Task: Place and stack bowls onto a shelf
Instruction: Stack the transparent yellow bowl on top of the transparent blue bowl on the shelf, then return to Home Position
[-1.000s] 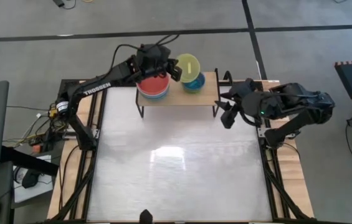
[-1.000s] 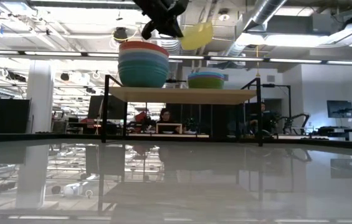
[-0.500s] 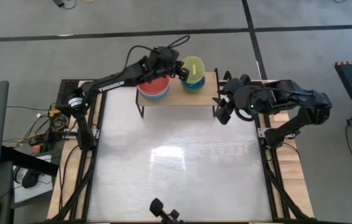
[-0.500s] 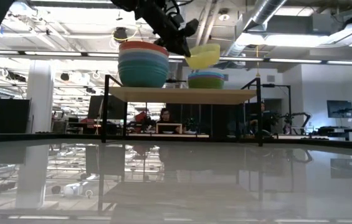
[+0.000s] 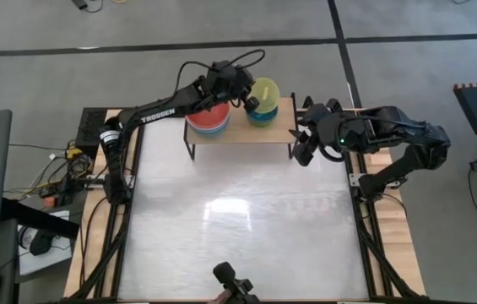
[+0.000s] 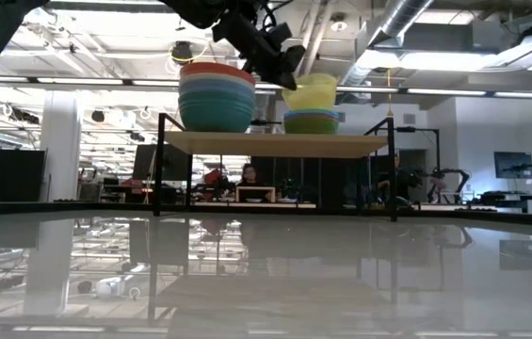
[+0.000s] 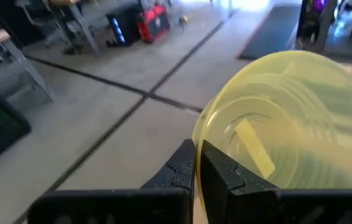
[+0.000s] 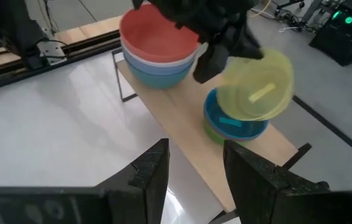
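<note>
My left gripper (image 5: pixel 245 98) is shut on a yellow bowl (image 5: pixel 264 88), directly over a blue bowl nested in a green one (image 8: pixel 233 124) on the right half of the shelf (image 5: pixel 240 131). In the low view the yellow bowl (image 6: pixel 311 90) reaches down to that stack (image 6: pixel 311 121); I cannot tell whether they touch. A taller stack with a red bowl on top (image 5: pixel 208 116) stands on the shelf's left half. My right gripper (image 8: pixel 194 177) is open and empty, off the shelf's right end (image 5: pixel 303 145). My left gripper pinches the yellow bowl's rim (image 7: pixel 202 138) between its two fingers, on the side toward the red-topped stack. The fingers come slanting down from the table's left. The bowl sits mouth up, slightly tilted, out beyond the fingertips.
The shelf stands at the table's far edge on thin black legs (image 6: pixel 160 165). The glossy table top (image 5: pixel 238 228) lies in front of it. A dark object (image 5: pixel 231 283) shows at the near edge.
My left gripper has carried the yellow bowl toward the table's right and down, from above and between the two stacks to just over the blue-and-green stack; the bowl has tipped closer to level. My right gripper has shifted slightly toward the shelf's right end.
</note>
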